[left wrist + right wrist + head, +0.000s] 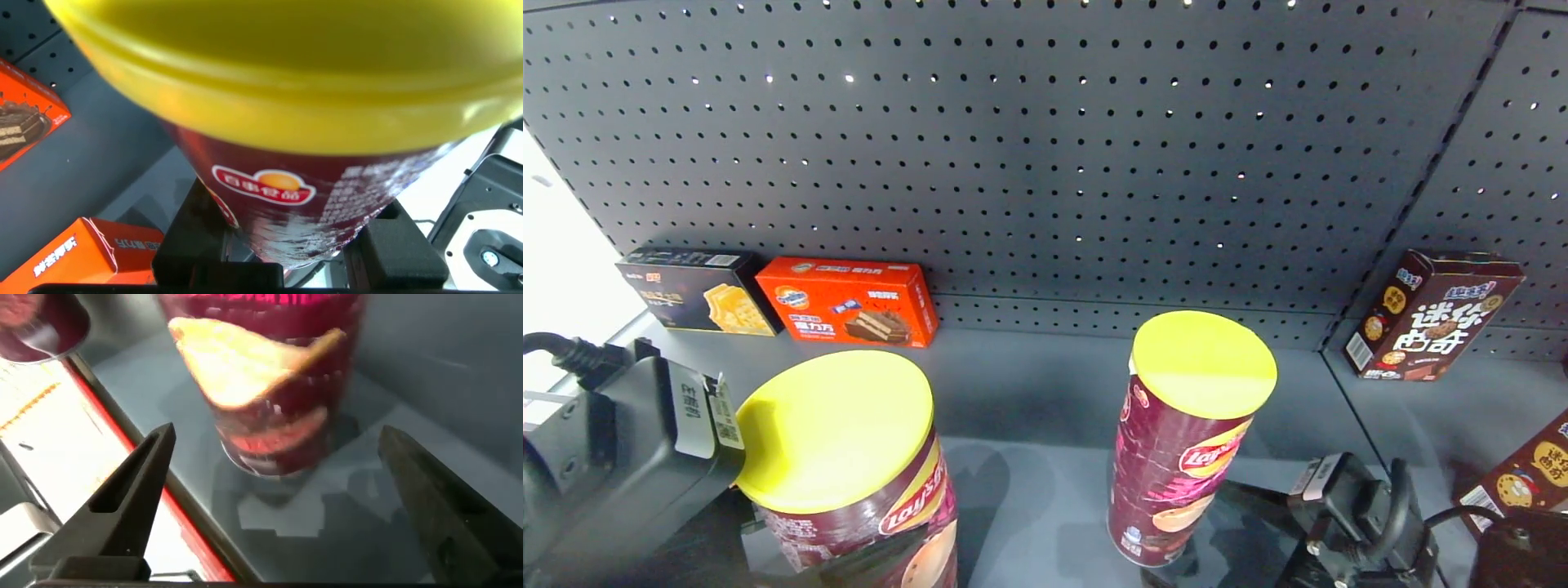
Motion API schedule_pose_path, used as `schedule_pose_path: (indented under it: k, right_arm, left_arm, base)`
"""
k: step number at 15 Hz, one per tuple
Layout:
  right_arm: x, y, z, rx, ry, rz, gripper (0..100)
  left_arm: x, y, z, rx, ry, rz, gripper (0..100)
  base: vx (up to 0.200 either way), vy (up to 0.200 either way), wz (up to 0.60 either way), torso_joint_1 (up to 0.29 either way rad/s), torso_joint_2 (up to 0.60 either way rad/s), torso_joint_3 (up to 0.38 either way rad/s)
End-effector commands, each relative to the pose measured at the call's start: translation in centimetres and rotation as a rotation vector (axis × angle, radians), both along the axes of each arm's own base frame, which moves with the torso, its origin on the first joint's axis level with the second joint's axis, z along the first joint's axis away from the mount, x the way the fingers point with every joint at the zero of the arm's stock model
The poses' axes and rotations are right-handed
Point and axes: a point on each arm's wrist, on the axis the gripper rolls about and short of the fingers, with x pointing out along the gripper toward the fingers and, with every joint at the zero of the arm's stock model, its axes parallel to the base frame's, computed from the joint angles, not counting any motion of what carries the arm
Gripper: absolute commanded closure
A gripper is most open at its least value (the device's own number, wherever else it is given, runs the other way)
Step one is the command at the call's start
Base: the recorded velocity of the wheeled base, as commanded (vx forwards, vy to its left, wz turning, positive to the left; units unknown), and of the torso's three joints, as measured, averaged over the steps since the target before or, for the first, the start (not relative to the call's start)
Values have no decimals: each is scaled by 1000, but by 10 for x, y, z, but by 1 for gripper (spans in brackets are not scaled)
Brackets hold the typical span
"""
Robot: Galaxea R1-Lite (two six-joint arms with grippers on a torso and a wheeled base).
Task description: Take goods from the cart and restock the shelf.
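Two maroon chip cans with yellow lids are at the grey shelf (1029, 392). The left can (849, 465) is held up at the shelf's front left, and my left gripper (294, 253) is shut on its body below the lid; its base shows in my right wrist view. The right can (1188, 433) stands upright on the shelf at centre right. My right gripper (278, 506) is open just in front of that can's base (265, 400), with a finger on either side and neither touching it.
A black box (698, 290) and an orange wafer box (849, 300) lie at the back left against the pegboard (1045, 147). Brown cookie boxes stand at the right (1433, 314) and at the front right (1523, 478). A red strip (106, 416) marks the shelf's front edge.
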Motion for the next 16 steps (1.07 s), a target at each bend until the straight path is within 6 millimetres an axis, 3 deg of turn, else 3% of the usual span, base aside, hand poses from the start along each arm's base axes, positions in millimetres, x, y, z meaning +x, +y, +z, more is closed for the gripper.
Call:
schedule_pose_path:
  k: [1, 8, 16]
  right_arm:
    - [-5, -10, 2, 21, -11, 3, 0]
    - [-9, -8, 5, 74, -25, 98, 0]
    - [-23, -36, -4, 44, -55, 150, 0]
  left_arm:
    - [0, 0, 0, -1, -1, 0, 100]
    - [0, 0, 0, -1, -1, 0, 100]
    - [0, 0, -1, 1, 2, 0, 100]
  base:
    - [0, 0, 0, 0, 0, 0]
    - [0, 0, 0, 0, 0, 0]
    - [0, 0, 0, 0, 0, 0]
